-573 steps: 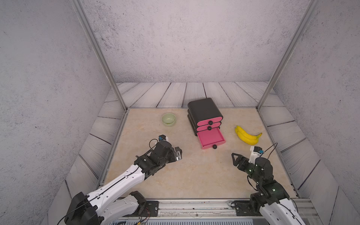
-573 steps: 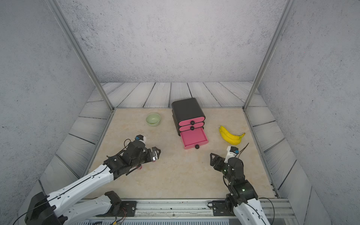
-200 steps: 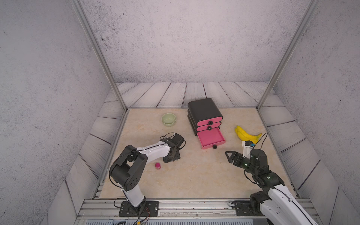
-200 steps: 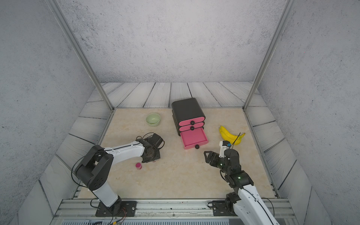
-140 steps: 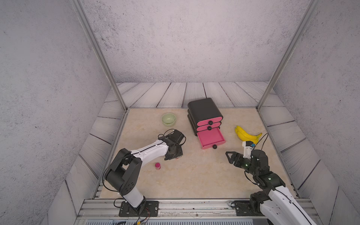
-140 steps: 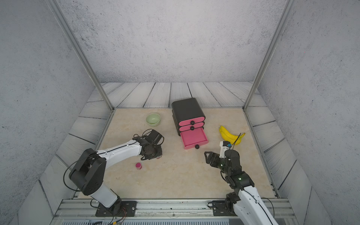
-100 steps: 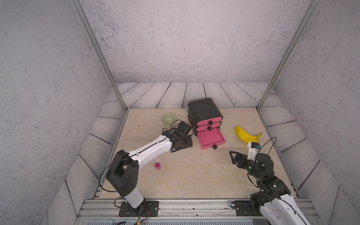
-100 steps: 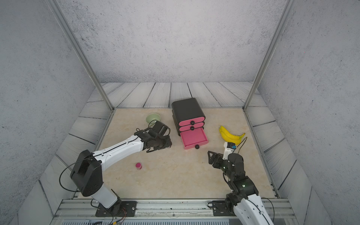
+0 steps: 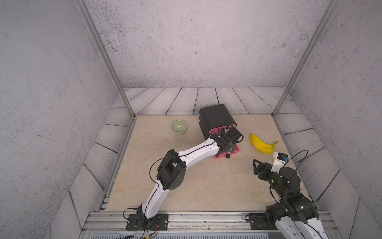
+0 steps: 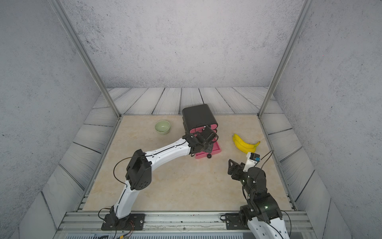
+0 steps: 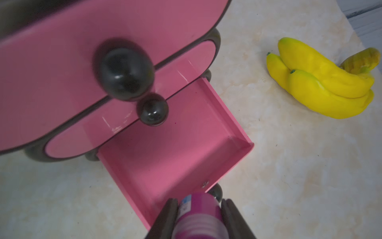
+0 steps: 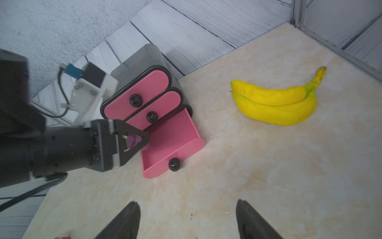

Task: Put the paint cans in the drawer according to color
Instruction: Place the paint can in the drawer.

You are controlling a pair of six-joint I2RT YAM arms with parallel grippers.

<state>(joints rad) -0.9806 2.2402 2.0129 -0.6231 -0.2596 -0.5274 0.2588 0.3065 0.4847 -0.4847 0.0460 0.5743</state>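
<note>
Bowl point(image 9: 179, 127), pale green, stands on the worktop point(image 9: 206, 182) to the left of the drawer chest point(image 9: 215, 115). The chest's two upper drawers are closed; its bottom drawer point(image 11: 175, 144) is pulled out towards me, showing its pink inside. My left end effector point(image 11: 199, 203) hangs over the front edge of that bottom drawer, just in front of the chest. It is clamped on a magenta paint can point(image 11: 198, 217), with one finger on each side. Bananas point(image 9: 261, 144) lie on the worktop to the right of the chest. My right end effector point(image 12: 187, 219) hovers in front of the chest and to its right, fingers spread wide, gripping nothing.
</note>
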